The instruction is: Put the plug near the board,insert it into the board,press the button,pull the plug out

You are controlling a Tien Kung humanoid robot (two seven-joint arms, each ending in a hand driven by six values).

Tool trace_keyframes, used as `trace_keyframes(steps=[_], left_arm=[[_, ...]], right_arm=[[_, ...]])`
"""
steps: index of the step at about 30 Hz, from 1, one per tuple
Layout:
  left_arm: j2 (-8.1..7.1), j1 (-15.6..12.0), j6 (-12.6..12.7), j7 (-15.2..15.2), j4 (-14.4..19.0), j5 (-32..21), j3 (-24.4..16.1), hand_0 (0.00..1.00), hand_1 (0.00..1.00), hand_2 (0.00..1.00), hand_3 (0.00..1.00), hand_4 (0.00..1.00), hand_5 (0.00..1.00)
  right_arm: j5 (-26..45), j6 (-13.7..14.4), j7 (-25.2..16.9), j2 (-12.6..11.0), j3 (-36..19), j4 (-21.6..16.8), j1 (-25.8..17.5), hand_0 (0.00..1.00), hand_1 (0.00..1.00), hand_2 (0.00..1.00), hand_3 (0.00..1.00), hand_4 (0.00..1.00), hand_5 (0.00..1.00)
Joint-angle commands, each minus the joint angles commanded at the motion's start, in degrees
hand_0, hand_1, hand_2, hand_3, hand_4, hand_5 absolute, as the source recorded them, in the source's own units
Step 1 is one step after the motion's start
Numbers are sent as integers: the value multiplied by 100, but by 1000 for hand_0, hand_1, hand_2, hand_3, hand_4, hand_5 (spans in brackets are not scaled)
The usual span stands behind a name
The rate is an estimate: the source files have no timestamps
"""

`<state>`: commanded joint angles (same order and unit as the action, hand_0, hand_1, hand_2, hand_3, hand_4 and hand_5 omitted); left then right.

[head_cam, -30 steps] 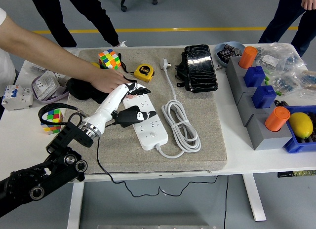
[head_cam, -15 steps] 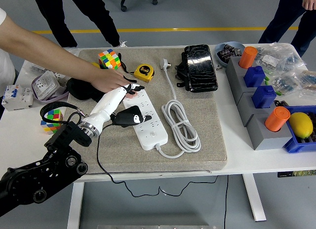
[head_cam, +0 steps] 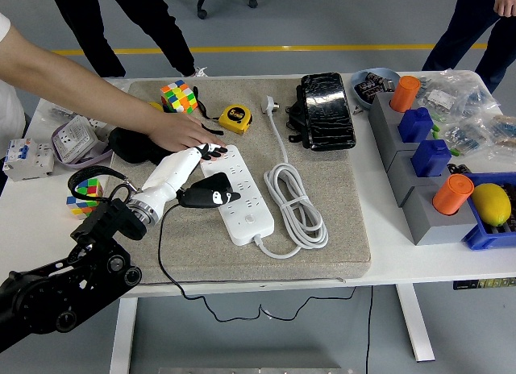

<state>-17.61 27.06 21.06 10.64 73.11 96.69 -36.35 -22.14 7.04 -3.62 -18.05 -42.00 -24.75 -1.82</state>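
A white power strip [head_cam: 242, 201] lies slantwise on the grey mat [head_cam: 339, 229]. Its own white cord [head_cam: 294, 205] is coiled beside it and ends in a white plug [head_cam: 272, 106] at the mat's far edge. My left hand [head_cam: 200, 174], white with black tips, rests across the strip's far-left half. A black piece with white marks [head_cam: 211, 199] juts from under it onto the strip's sockets; whether it is a plug or part of the hand is unclear. A thin black cable [head_cam: 164, 257] runs from under my wrist off the table's near edge. A person's hand [head_cam: 179, 132] presses on the strip's far end.
Near the strip's far end are a yellow tape measure [head_cam: 235, 117] and a colour cube [head_cam: 178, 96]; a second cube [head_cam: 84, 196] lies left of my arm. A black pouch [head_cam: 325, 110] sits beyond the cord. Grey blocks with orange and blue caps [head_cam: 427, 160] line the right side.
My left hand has drawn back to the left and toward me along the strip, the black piece moving with it. The person's hand has stayed on the strip's far end.
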Motion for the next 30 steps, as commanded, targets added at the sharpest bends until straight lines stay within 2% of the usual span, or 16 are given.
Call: trace_keyframes(steps=[15,17,18,23,24,29,30], left_arm=[[-4,43,21,-63,-340,7,125,686,698,707,744,998,374],[-6,53,18,-74,-361,-34,140,686,698,707,744,998,374],[-7,56,21,-77,-366,-29,147,654,677,684,726,998,350],[-4,76,53,-99,-411,-46,193,654,677,684,726,998,350],[-4,78,59,-100,-419,-43,200,597,641,616,633,966,309],[-1,82,98,-135,-456,-31,215,597,641,616,633,966,309],[0,88,105,-137,-466,-24,222,559,612,588,601,912,258]], right_arm=[[8,-1,-2,-6,23,-2,12,571,650,636,543,927,486],[6,0,-1,-5,19,2,15,571,650,636,543,927,486],[5,0,-1,-5,17,1,15,571,650,636,543,926,485],[7,-1,-3,-14,14,-4,18,571,650,636,543,926,485],[6,0,-3,-15,13,-4,17,571,649,636,542,926,484],[1,0,-1,-22,24,-4,13,571,649,636,542,926,484],[2,-1,-2,-22,29,-5,13,571,649,635,542,925,484]])
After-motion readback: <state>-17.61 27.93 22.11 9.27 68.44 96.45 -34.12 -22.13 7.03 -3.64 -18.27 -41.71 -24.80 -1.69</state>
